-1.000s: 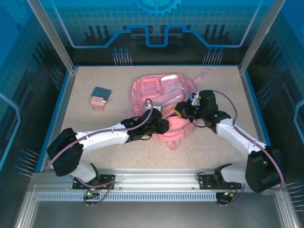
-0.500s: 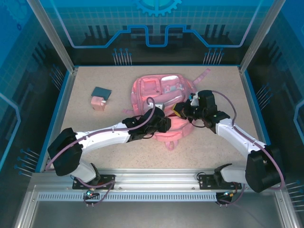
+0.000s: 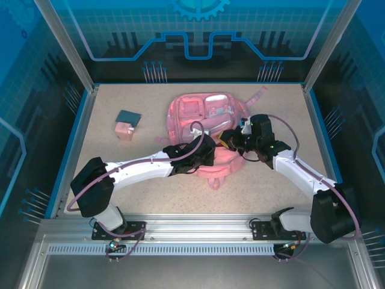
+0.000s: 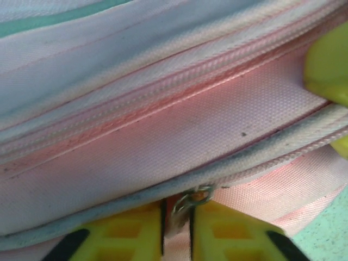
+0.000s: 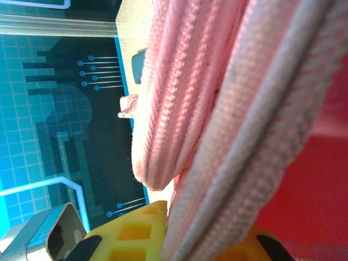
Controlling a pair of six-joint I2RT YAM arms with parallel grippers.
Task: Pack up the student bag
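Left gripper (image 4: pixel 176 220), right gripper (image 5: pixel 190 239) pinch student bag (image 3: pixel 198 111)

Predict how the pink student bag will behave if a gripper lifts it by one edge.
Probably floppy: the student bag is soft woven fabric, bunching where the right gripper pinches it. It would likely sag rather than lift flat. Its weave and raised piping should resist slipping.

student bag (image 3: pixel 194 112) central, book (image 3: pixel 128 115) at left

Pink student bag (image 3: pixel 201 114), pale patches; dark blue book (image 3: pixel 128 116); speckled beige table (image 3: pixel 102 144).
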